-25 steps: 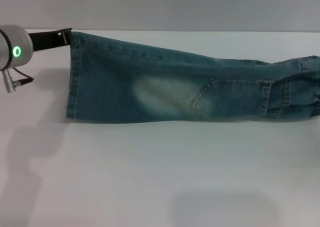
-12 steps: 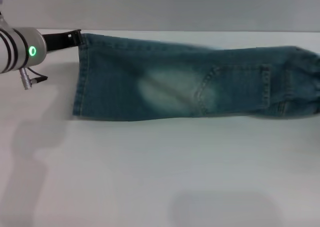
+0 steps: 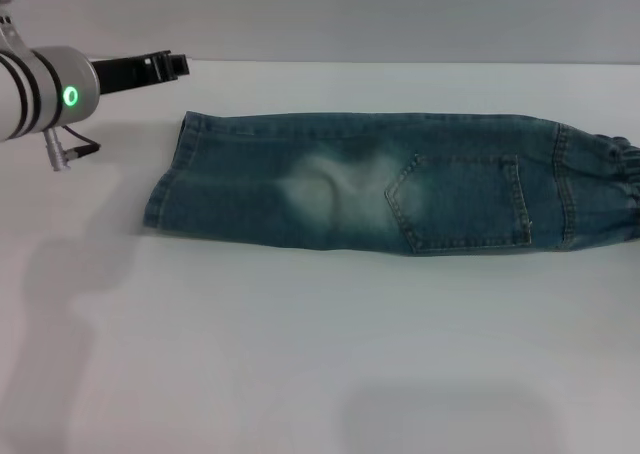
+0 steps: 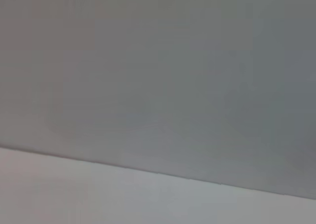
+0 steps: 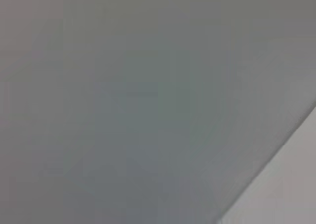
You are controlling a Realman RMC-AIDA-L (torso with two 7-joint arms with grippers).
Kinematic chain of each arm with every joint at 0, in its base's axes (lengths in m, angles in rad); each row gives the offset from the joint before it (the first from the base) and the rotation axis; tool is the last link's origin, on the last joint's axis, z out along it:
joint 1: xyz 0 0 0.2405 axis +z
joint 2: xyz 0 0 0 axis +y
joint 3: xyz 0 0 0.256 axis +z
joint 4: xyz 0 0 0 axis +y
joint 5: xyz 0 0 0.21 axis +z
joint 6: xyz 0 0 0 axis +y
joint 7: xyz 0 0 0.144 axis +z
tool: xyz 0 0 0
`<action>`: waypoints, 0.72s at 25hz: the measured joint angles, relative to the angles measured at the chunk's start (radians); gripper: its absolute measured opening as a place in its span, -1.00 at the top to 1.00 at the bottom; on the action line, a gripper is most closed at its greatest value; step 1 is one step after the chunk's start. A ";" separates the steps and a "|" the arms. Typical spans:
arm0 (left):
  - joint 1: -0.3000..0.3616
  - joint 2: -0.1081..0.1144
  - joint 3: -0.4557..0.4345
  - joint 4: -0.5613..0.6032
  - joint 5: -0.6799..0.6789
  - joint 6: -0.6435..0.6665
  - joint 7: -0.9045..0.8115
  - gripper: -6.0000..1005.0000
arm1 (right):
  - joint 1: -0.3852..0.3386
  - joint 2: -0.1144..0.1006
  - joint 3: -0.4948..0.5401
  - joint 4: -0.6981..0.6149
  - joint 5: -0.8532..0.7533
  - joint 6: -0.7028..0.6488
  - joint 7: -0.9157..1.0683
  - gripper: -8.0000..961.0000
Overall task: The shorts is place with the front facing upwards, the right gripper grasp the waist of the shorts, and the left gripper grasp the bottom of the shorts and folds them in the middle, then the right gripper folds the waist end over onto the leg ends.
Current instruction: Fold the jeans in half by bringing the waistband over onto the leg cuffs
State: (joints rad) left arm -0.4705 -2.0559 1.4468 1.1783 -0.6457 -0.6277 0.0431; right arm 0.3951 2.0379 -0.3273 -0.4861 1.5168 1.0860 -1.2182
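On the white table (image 3: 300, 354), the shorts (image 3: 400, 194) lie flat, folded lengthwise, leg ends (image 3: 170, 179) left, waist end (image 3: 610, 189) right. Left gripper (image 3: 172, 64) hovers just beyond the hems, holding nothing, fingers look released.

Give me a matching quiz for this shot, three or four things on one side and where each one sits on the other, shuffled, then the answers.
Things:
1. left end effector
2. waist end
3. leg ends
4. pale faded patch

Places:
A. at the robot's right edge of the head view
B. near the middle of the shorts
C. above the table's far-left part, off the denim
D. the shorts' left end, flat on the table

Pairs: 1-C, 2-A, 3-D, 4-B
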 joint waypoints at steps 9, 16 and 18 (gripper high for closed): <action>0.011 -0.003 0.007 0.037 -0.014 -0.013 0.053 -0.11 | -0.088 0.037 -0.063 0.015 -0.003 0.030 -0.023 -0.43; -0.004 -0.005 0.016 0.032 -0.015 -0.018 0.062 -0.53 | -0.076 0.035 -0.076 0.069 -0.004 0.033 -0.055 -0.51; -0.005 -0.004 0.021 0.032 -0.018 -0.021 0.063 -0.60 | -0.074 0.035 -0.076 0.069 -0.004 0.032 -0.055 -0.50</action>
State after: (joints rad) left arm -0.4752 -2.0602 1.4682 1.2104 -0.6637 -0.6483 0.1058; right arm 0.3216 2.0733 -0.4030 -0.4171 1.5131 1.1176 -1.2737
